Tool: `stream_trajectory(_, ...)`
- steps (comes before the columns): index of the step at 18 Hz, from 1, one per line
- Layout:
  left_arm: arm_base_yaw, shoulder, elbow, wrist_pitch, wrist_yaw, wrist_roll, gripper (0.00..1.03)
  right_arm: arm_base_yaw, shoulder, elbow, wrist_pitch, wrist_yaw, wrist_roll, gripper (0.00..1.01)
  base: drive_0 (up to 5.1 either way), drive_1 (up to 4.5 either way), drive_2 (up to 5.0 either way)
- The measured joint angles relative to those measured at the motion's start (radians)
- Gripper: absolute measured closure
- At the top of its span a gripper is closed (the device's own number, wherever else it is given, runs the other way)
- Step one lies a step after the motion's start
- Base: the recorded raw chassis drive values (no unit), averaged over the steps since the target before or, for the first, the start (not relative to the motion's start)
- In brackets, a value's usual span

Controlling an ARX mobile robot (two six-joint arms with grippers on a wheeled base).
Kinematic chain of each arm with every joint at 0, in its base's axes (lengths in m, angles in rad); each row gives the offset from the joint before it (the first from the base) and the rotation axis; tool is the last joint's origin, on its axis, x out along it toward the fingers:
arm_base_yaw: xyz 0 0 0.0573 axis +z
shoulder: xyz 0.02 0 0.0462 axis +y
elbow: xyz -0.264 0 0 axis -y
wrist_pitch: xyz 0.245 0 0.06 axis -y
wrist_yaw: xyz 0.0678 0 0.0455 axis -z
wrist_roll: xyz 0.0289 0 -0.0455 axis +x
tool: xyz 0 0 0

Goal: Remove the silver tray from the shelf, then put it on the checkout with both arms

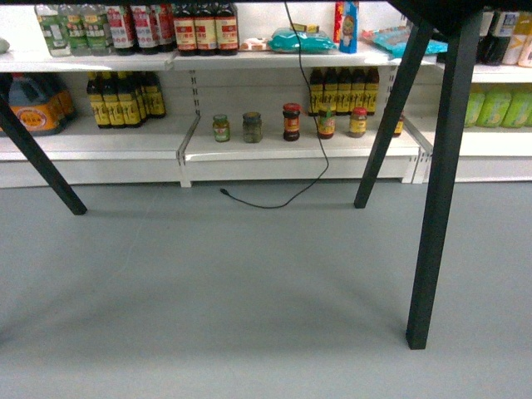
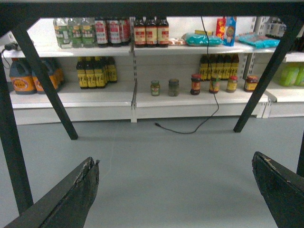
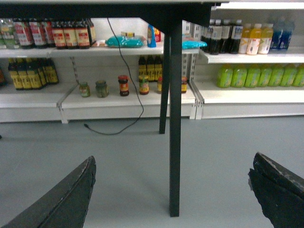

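Black fingers of the left tool [image 2: 175,190] stand wide apart at the bottom of its wrist view, holding nothing above grey floor [image 1: 208,291]. Beyond, black worktop legs [image 1: 440,183] rise from that floor; the top itself shows only as a dark underside at the frame's upper edge. Farther back, white shelves [image 1: 291,148] carry dark bottles [image 1: 125,98], small jars [image 1: 252,126] and a trailing black cable [image 1: 312,166]. Rightward, the right tool [image 3: 171,190] is likewise spread open, empty. No view shows the tray, so its direction cannot be told.
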Motion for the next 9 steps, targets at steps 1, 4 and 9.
stream_trajectory(1,0.0,0.0,0.0,0.0,0.0,0.0,0.05,0.0,0.0,0.0,0.0,0.0,0.001,0.03,0.0,0.0,0.0)
stream_trajectory(4,0.0,0.0,0.0,-0.004,0.002,0.004,0.05,0.0,0.0,0.0,-0.005,0.001,0.001,0.03,0.0,0.0,0.0)
stream_trajectory(9,0.0,0.0,0.0,-0.003,0.001,0.004,0.05,0.0,0.0,0.0,-0.003,0.001,0.001,0.03,0.0,0.0,0.0)
